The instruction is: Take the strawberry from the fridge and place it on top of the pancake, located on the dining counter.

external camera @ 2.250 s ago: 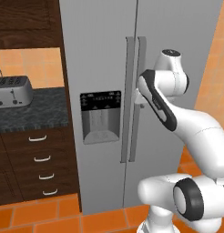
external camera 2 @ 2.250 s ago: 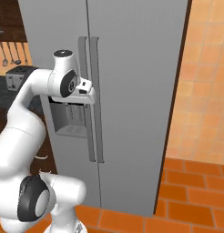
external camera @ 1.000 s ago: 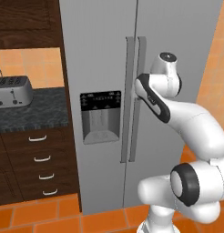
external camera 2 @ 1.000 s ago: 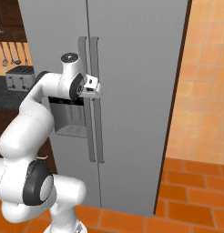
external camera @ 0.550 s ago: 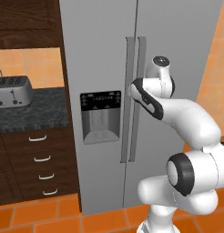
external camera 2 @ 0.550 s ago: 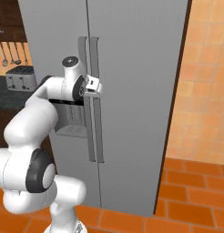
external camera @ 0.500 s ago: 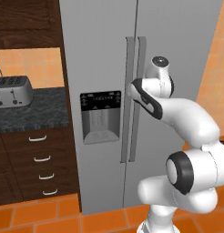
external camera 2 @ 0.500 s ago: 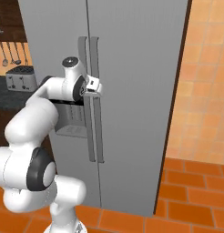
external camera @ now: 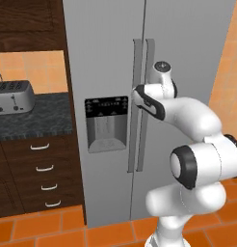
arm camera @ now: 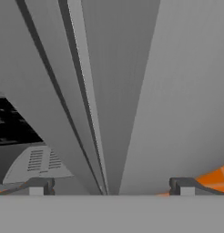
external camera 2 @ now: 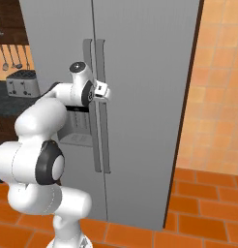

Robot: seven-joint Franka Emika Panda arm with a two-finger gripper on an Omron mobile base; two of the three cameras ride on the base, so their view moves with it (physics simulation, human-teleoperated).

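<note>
— Where is the arm?

— It reaches up and forward to the fridge (external camera: pixel 139 72), whose two doors are both closed. In the right base view the gripper (external camera 2: pixel 107 92) sits at the upper part of the right-hand handle (external camera 2: pixel 104 126), close against it. From the left base view the hand lies at the same height, just beside the pair of long vertical handles (external camera: pixel 141 103), with the forearm running off to the right of them.

— Is the claw closed on anything?

— No. In the hand view the two dark fingertips (arm camera: pixel 38 185) stand wide apart at the bottom, one on each side, and the space between them holds nothing. The handles (arm camera: pixel 84 100) run up the picture between the tips, tilted by the hand's roll. Whether a finger touches the handle, I cannot tell.

— And the strawberry?

— Not visible; the fridge doors are shut.

— What else stands around?

— The black dispenser panel (external camera: pixel 106 123) is set in the left door, just left of the handles. Left of the fridge runs a dark granite counter (external camera: pixel 38 118) with a silver toaster (external camera: pixel 12 95) on it, and dark wood drawers (external camera: pixel 41 173) below with pale handles. The floor is orange tile (external camera 2: pixel 203 213), and the wall to the right of the fridge is orange tile as well
</note>
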